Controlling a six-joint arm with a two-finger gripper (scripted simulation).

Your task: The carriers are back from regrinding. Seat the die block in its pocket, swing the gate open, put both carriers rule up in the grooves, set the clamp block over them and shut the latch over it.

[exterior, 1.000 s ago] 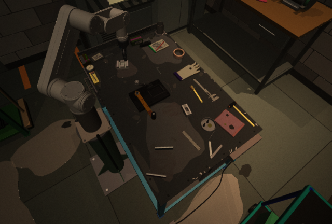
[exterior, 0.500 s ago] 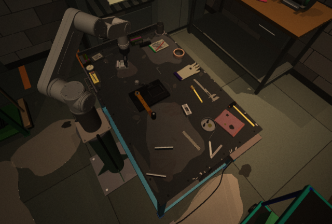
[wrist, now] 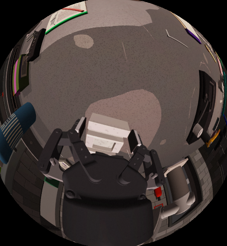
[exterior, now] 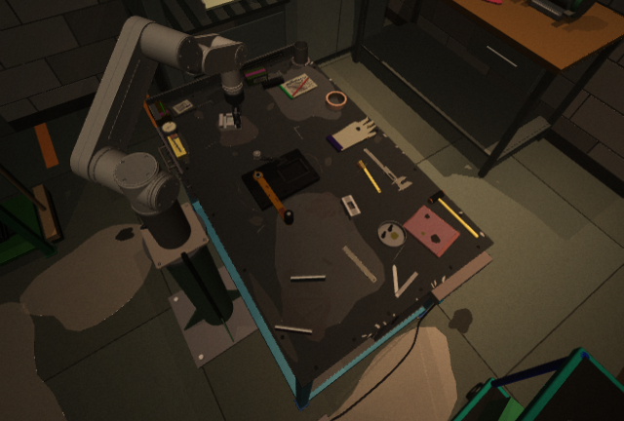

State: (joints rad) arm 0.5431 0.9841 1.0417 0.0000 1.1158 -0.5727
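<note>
The pale die block lies on the dark bench top near its rear left corner. The black fixture base with its empty pocket sits mid-bench. An orange gate arm with a black knob lies across the base's front. Two slim carriers lie flat toward the near end of the bench. A small clamp block lies right of the base. My gripper is down around the die block, one finger on each side of it. The gripper is open and holds nothing.
Behind the block, a rack of small items and a paper pad line the rear edge. A tape roll, glove, calipers, a pink plate and rulers lie to the right.
</note>
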